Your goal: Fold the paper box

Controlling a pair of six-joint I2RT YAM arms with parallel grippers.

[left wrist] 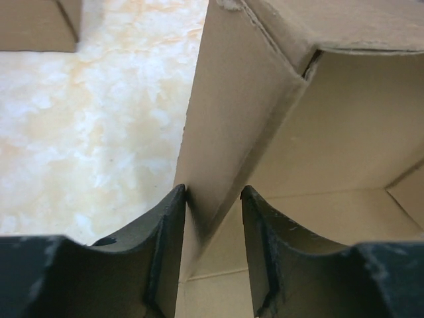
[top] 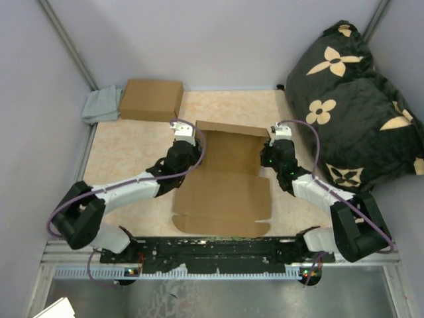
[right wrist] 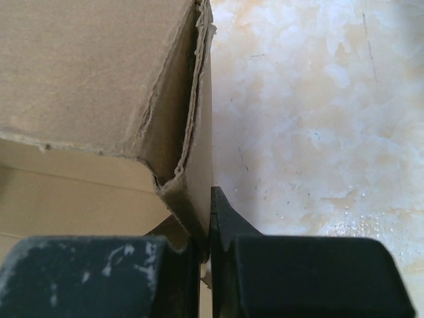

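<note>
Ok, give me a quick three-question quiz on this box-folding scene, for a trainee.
1. True or false: the right gripper is shut on the paper box's right side wall.
2. What lies beside the closed carton at the far left? A) a grey cloth B) a sponge C) a bottle
3. Fill in: the left gripper straddles the box's ___ side wall.
Key: 1 true; 2 A; 3 left.
</note>
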